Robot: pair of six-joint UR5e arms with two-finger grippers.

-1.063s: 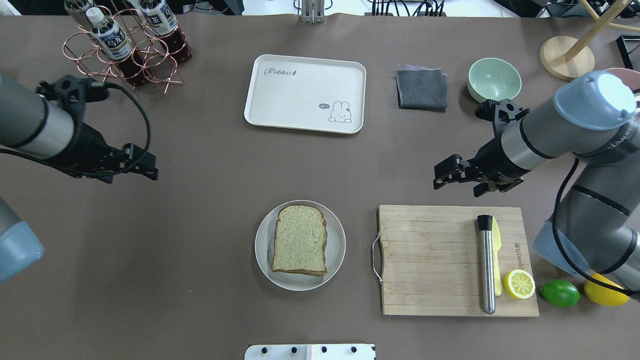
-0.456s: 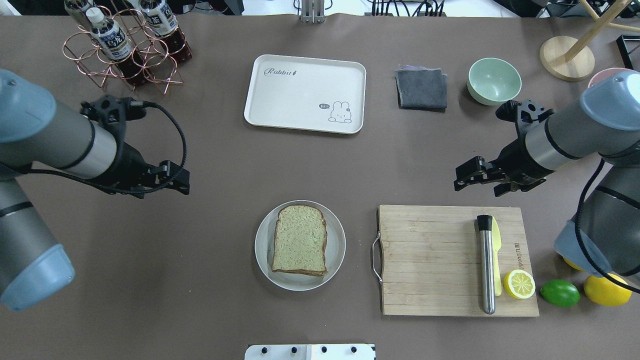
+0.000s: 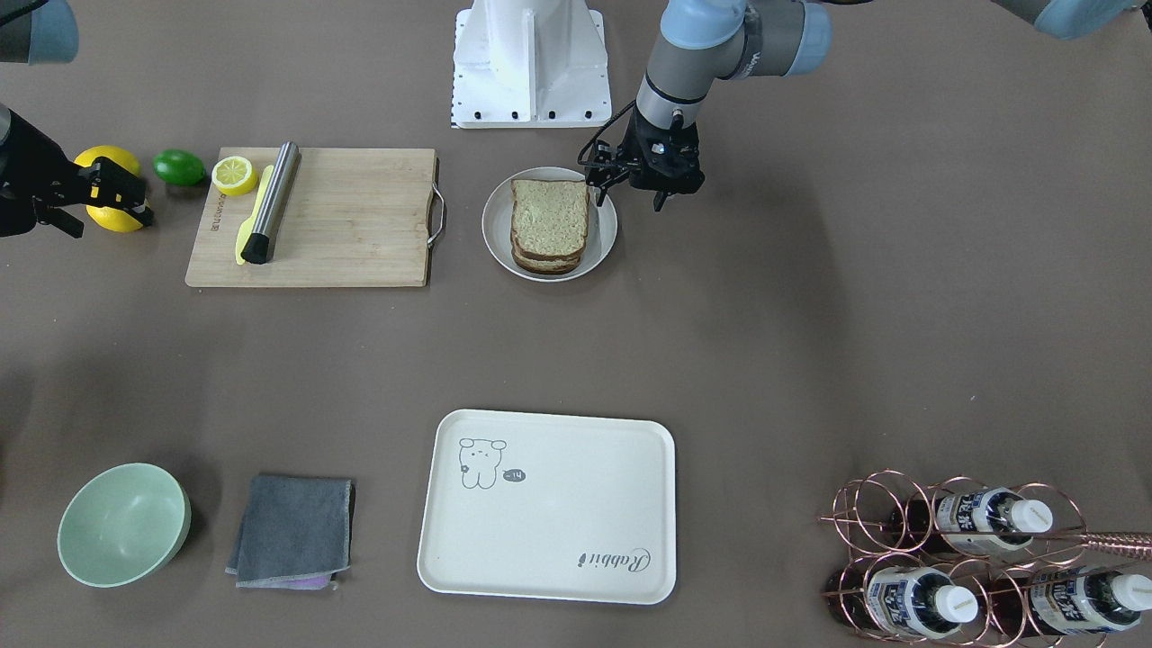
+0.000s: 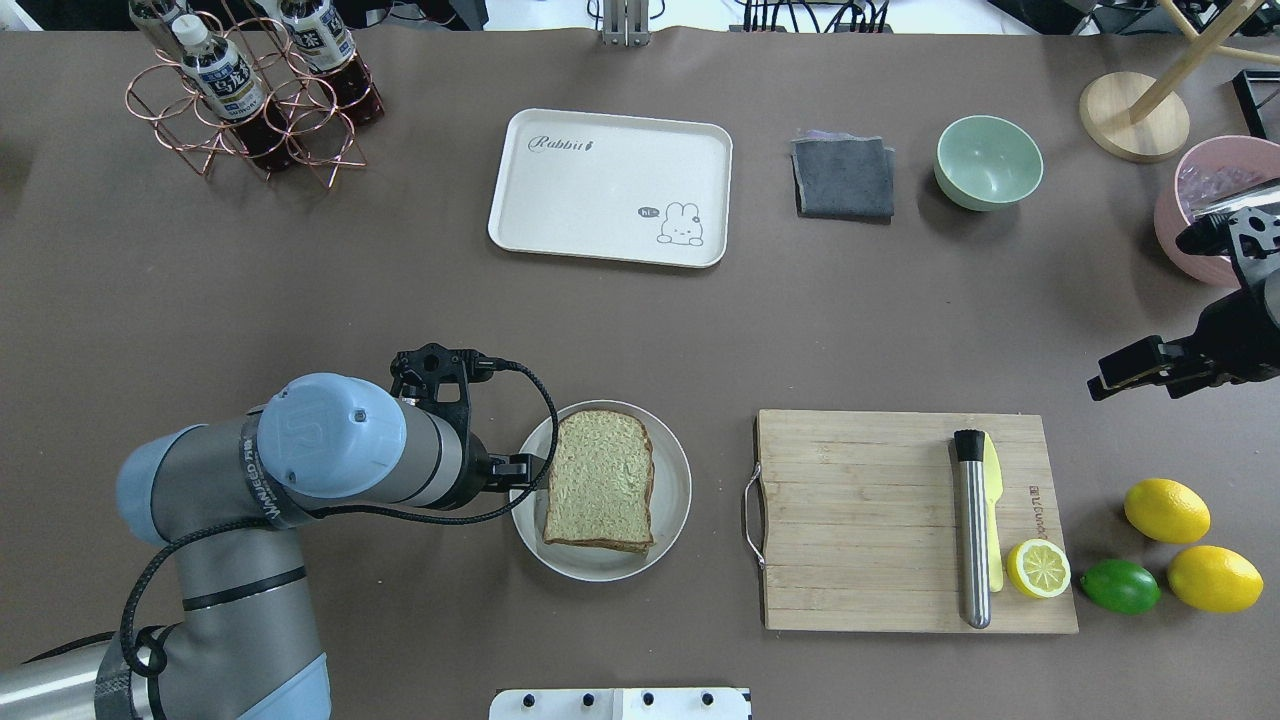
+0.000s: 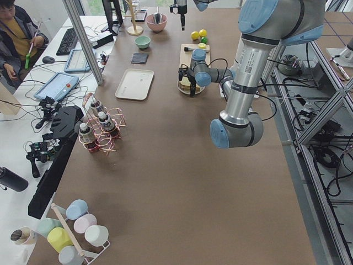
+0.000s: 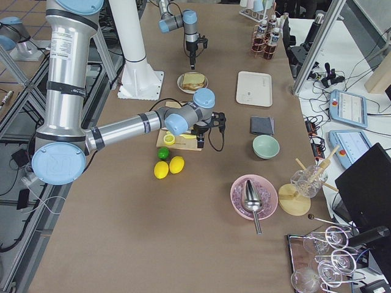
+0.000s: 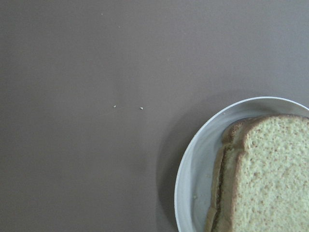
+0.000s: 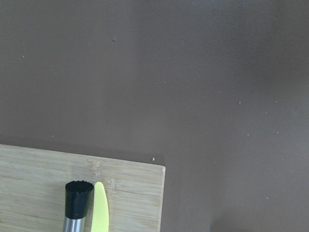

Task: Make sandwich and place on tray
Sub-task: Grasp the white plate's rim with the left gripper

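Note:
The sandwich (image 4: 600, 480) is a stack of tan bread slices with brown crusts on a round white plate (image 4: 676, 500); it also shows in the front view (image 3: 550, 220) and the left wrist view (image 7: 270, 179). No egg is visible. The cream tray (image 4: 610, 187) lies bare at the far middle of the table, also in the front view (image 3: 546, 504). My left gripper (image 3: 630, 194) hangs open and empty just beside the plate's left rim, mostly hidden under its wrist from overhead (image 4: 522, 470). My right gripper (image 4: 1100, 383) is open and empty, off the cutting board's far right corner.
A wooden cutting board (image 4: 860, 520) holds a steel cylinder (image 4: 972, 530), a yellow knife (image 4: 994, 500) and a lemon half (image 4: 1038, 568). A lime (image 4: 1120, 586) and two lemons (image 4: 1166, 510) lie to its right. A grey cloth (image 4: 844, 178), green bowl (image 4: 988, 160), pink bowl (image 4: 1200, 215) and bottle rack (image 4: 250, 95) line the far side.
My left arm has swung right and toward the near side, bringing its gripper to the plate's left rim. My right arm has drawn back to the right, uncovering the lemons.

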